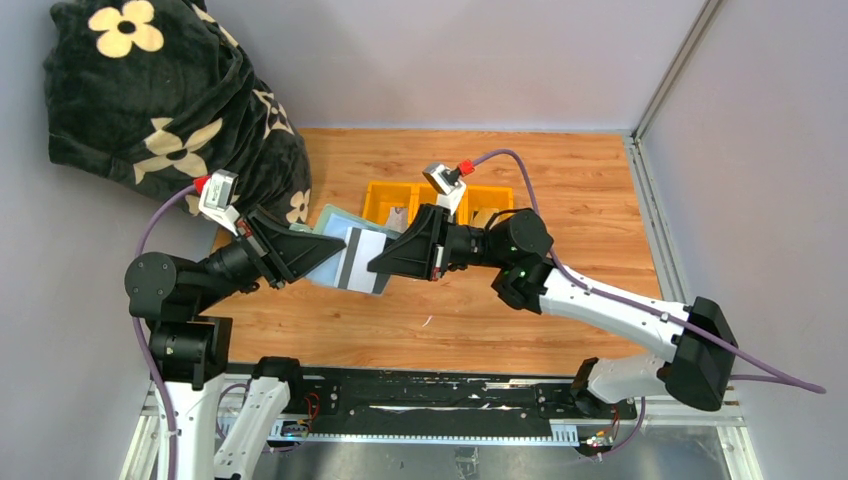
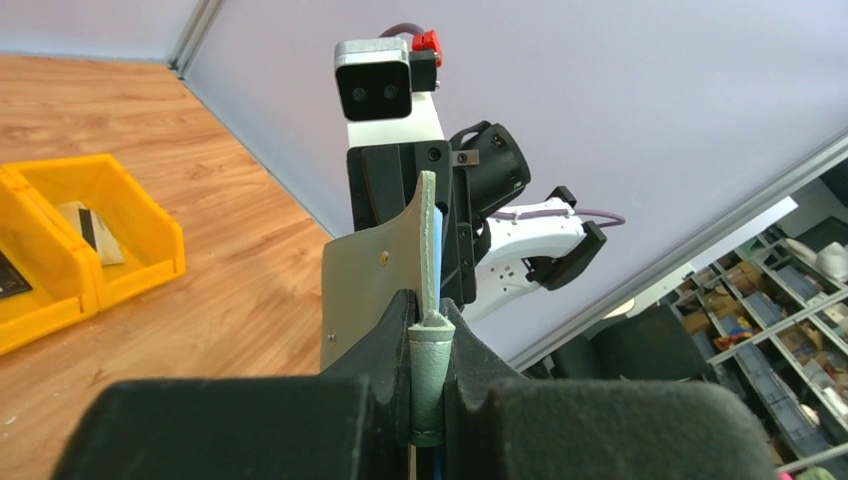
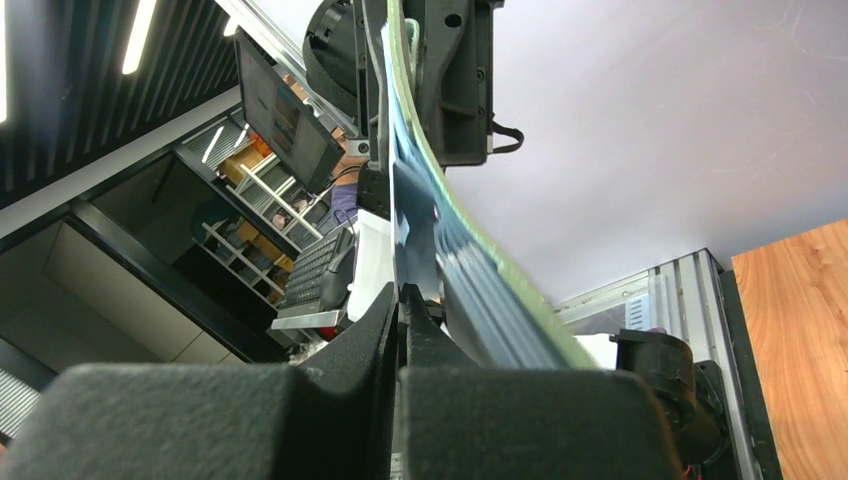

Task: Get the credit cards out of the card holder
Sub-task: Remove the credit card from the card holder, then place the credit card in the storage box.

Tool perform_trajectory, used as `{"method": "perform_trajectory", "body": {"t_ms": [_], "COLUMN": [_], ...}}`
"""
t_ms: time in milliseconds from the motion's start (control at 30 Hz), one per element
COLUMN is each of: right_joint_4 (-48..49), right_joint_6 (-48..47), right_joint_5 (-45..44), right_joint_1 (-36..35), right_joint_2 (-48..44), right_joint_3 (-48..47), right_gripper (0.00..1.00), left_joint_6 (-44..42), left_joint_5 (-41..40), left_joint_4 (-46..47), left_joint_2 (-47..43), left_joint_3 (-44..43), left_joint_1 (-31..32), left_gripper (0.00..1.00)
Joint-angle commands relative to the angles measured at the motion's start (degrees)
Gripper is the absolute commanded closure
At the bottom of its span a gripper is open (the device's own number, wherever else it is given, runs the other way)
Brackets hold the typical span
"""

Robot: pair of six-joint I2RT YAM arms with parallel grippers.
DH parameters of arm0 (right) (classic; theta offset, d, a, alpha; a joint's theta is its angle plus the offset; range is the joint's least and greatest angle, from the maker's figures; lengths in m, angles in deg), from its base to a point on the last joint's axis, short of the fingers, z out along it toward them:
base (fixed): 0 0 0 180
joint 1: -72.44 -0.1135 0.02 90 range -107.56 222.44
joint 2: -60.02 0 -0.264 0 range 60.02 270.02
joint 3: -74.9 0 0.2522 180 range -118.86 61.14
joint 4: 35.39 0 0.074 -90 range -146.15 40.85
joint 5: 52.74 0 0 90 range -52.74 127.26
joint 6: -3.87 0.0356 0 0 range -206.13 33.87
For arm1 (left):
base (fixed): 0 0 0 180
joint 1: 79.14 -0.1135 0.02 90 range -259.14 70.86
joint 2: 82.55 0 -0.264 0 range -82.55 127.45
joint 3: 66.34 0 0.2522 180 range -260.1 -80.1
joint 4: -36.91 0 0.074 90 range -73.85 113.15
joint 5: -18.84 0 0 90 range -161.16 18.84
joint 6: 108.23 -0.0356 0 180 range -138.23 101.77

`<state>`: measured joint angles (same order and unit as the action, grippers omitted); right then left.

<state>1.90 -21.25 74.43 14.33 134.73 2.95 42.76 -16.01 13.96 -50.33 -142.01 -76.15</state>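
Wood table (image 1: 560, 180): yellow tray (image 1: 375, 198) holds loose cards (image 2: 88, 228); left jaws clamp card holder (image 1: 335, 218), right jaws pinch striped card (image 1: 362, 258).

The card holder (image 1: 328, 262), sage grey-green outside with light blue leaves, hangs spread open above the middle of the bench (image 1: 560, 200), its left edge pinched in the left gripper (image 1: 300, 258). A grey credit card (image 1: 365, 260) with a dark stripe juts from its right side, nipped by the right gripper (image 1: 378, 266). A second card (image 2: 88, 228), pale and striped, lies in the far yellow tray (image 2: 150, 215).
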Motion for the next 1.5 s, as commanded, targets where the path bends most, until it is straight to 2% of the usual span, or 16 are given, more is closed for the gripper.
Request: {"method": "perform_trajectory", "body": {"t_ms": [0, 167, 300, 467, 667, 800, 1000, 1267, 1467], "right_joint_4": [-0.9, -4.7, -12.9, -29.3, -46.6, -55.5, -57.5, -70.1, -76.1], "right_joint_6": [-1.8, -3.6, -6.7, -13.5, -22.8, -27.8, -29.4, -33.4, -33.8], "right_joint_5": [0.3, 1.3, 2.7, 4.1, 1.8, -2.0, -5.8, -15.1, -21.0], "right_joint_1": [1.5, 3.4, 7.8, 16.0, 22.4, 23.7, 23.4, 20.6, 18.4], "right_joint_2": [-3.4, -6.4, -10.4, -14.7, -13.1, -6.2, 11.7, 37.1, 49.9], "right_joint_3": [2.2, 3.5, 3.3, 0.7, -3.7, -8.5, -17.0, -41.0, -53.5], "right_gripper": [1.00, 1.00, 1.00, 1.00, 1.00, 1.00, 1.00, 1.00, 1.00], "left_joint_6": [-4.2, -8.0, -16.4, -28.6, -33.3, -33.8, -33.4, -32.4, -30.8], "left_joint_5": [-0.6, -1.2, -3.9, -11.6, -14.3, -12.8, -8.2, -6.5, -4.8], "left_joint_4": [-1.6, -4.2, -11.3, -23.7, -30.3, -30.4, -29.9, -28.8, -26.3], "left_joint_2": [0.6, 0.8, 1.8, 4.6, 7.2, 7.1, 6.3, 5.8, 5.4], "left_joint_3": [-3.6, -5.1, -8.2, -13.7, -16.6, -16.6, -15.6, -14.0, -12.9], "left_joint_1": [0.1, 0.1, 0.1, 0.1, 0.1, 0.1, 0.1, 0.1, 0.1], "left_gripper": [1.00, 1.00, 1.00, 1.00, 1.00, 1.00, 1.00, 1.00, 1.00]}}
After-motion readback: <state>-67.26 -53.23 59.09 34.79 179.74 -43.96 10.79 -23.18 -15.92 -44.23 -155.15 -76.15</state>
